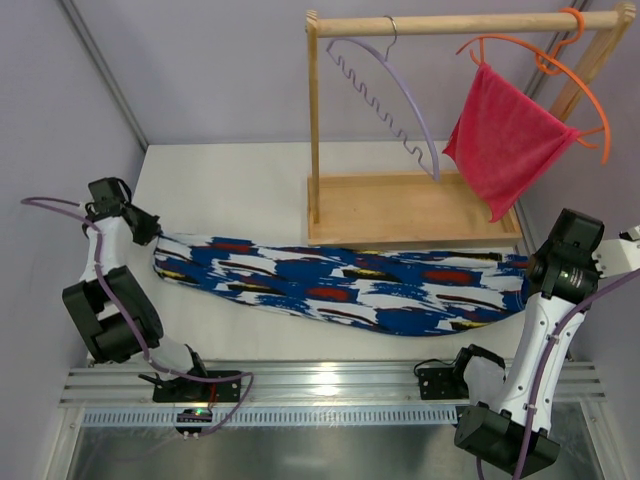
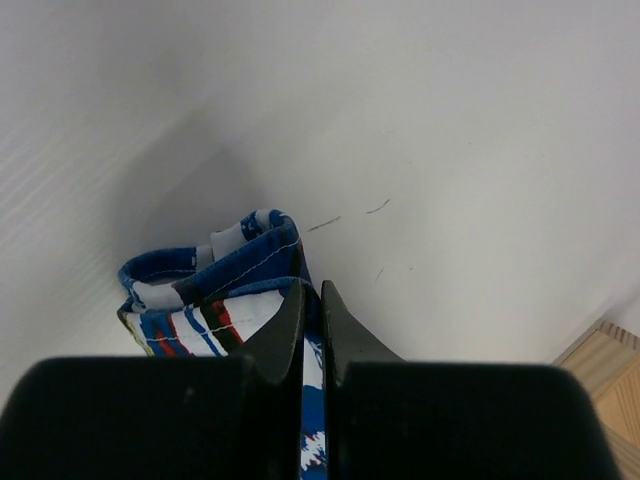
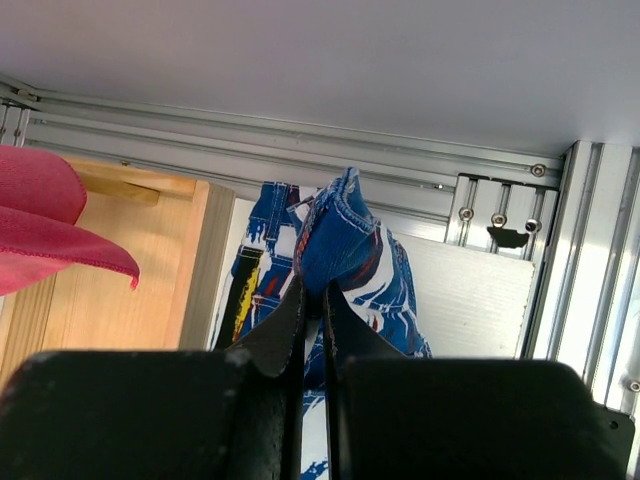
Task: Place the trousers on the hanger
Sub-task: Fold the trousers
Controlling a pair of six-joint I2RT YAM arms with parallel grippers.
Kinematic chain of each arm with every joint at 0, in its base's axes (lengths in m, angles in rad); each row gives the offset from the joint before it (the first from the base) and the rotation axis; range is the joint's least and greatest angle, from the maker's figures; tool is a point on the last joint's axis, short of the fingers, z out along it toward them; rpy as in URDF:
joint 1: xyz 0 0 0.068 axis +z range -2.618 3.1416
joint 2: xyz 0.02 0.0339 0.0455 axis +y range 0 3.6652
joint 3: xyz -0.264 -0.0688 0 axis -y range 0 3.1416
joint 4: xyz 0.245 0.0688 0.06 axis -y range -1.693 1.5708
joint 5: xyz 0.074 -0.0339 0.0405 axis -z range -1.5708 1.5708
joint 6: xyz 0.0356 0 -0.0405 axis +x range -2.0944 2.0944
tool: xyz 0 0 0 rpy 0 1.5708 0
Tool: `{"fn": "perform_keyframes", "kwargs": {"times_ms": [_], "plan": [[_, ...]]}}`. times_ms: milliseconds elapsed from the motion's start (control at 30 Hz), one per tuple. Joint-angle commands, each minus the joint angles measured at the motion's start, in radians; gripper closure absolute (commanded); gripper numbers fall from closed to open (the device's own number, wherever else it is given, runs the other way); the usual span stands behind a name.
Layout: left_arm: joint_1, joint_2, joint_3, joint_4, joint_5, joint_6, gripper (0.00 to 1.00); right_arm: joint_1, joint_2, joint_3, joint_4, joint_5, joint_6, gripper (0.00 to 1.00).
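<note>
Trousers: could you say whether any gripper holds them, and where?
Both grippers pinch the trousers: left gripper at one end, right gripper at the other.

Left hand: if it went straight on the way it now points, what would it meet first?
Past the trousers that the left hand grips, probably the white table; depth is unclear.

A wooden rack [image 1: 380,205] stands toward the far right corner of the white table [image 1: 230,185]. It has a flat tray base and a round top rail [image 1: 450,24] carried on posts. An orange hanger [image 1: 497,40] hooks over the rail's right end, and a pink-red cloth [image 1: 505,140] drapes from it. Aluminium rails [image 1: 330,385] run along the table's near edge.
</note>
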Motion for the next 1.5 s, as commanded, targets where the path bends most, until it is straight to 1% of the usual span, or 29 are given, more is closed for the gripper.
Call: {"fn": "perform_keyframes", "kwargs": {"times_ms": [0,67,100,167,200,267,300,400,433,533,567,633,733,900,967,1067,1100,1133,1167,1200,1233,1300,1333,1433,1467], "plan": [[-0.001,-0.03,0.072,-0.039,-0.14,-0.006,1.0,-0.005,-0.001,0.03,0.089,0.077,-0.022,0.96],[-0.001,-0.054,0.069,-0.065,-0.17,-0.004,1.0,-0.005,0.003,0.04,0.084,0.083,-0.016,0.96],[-0.001,-0.086,0.057,-0.038,-0.154,-0.004,1.0,-0.007,0.007,0.043,0.078,0.088,-0.011,0.96],[-0.001,-0.131,0.018,0.046,-0.096,-0.013,1.0,-0.005,0.005,0.046,0.078,0.108,-0.009,0.96],[0.0,-0.173,-0.032,0.144,-0.043,-0.024,0.99,-0.005,0.0,0.047,0.087,0.109,-0.014,0.97],[0.0,-0.195,-0.052,0.204,0.019,-0.043,0.99,-0.005,-0.001,0.055,0.093,0.106,-0.02,0.96],[-0.001,-0.195,-0.03,0.188,0.042,-0.056,0.99,-0.005,0.0,0.061,0.087,0.103,-0.026,0.96],[-0.001,-0.177,0.044,0.082,0.008,-0.058,1.0,-0.005,-0.001,0.086,0.072,0.117,-0.032,0.96],[-0.001,-0.156,0.114,-0.017,-0.022,-0.049,1.0,-0.005,-0.006,0.092,0.07,0.12,-0.037,0.96],[-0.001,-0.145,0.202,-0.151,-0.073,-0.011,0.99,-0.005,-0.016,0.107,0.058,0.137,-0.043,0.96],[0.0,-0.151,0.213,-0.177,-0.146,-0.003,1.0,-0.005,-0.021,0.112,0.053,0.141,-0.043,0.96],[0.0,-0.166,0.218,-0.2,-0.183,0.017,1.0,-0.005,-0.023,0.115,0.044,0.143,-0.051,0.96],[-0.001,-0.2,0.214,-0.207,-0.199,0.04,1.0,-0.005,-0.021,0.124,0.026,0.155,-0.057,0.96],[-0.001,-0.221,0.253,-0.285,-0.252,0.074,1.0,-0.005,-0.033,0.129,0.003,0.193,-0.08,0.97],[-0.001,-0.226,0.242,-0.291,-0.257,0.077,0.99,-0.005,-0.035,0.116,0.001,0.198,-0.086,0.96],[0.0,-0.229,0.192,-0.198,-0.178,0.048,1.0,-0.005,-0.039,0.064,0.019,0.18,-0.091,0.96],[-0.001,-0.226,0.155,-0.12,-0.135,0.039,1.0,-0.005,-0.041,0.046,0.039,0.172,-0.092,0.96],[-0.001,-0.203,0.147,-0.09,-0.049,0.033,0.99,-0.005,-0.041,0.027,0.055,0.158,-0.097,0.96],[-0.001,-0.188,0.145,-0.069,-0.006,0.03,0.99,-0.005,-0.039,-0.006,0.074,0.119,-0.098,0.96],[0.0,-0.163,0.148,-0.044,0.025,0.019,1.0,-0.005,-0.036,-0.022,0.085,0.103,-0.097,0.96],[0.0,-0.121,0.153,-0.014,0.084,0.008,1.0,-0.005,-0.027,-0.038,0.092,0.092,-0.092,0.96],[-0.003,-0.074,0.145,0.026,0.128,-0.021,1.0,-0.005,-0.015,-0.083,0.116,0.068,-0.085,0.96],[-0.006,-0.019,0.15,0.008,0.136,-0.036,1.0,-0.007,-0.003,-0.094,0.119,0.065,-0.074,0.96],[-0.017,0.085,0.228,-0.171,-0.019,0.002,1.0,-0.005,0.063,-0.115,0.127,0.057,-0.068,0.96],[-0.015,0.136,0.23,-0.224,-0.112,0.017,1.0,-0.005,0.112,-0.109,0.122,0.059,-0.065,0.96]]}}
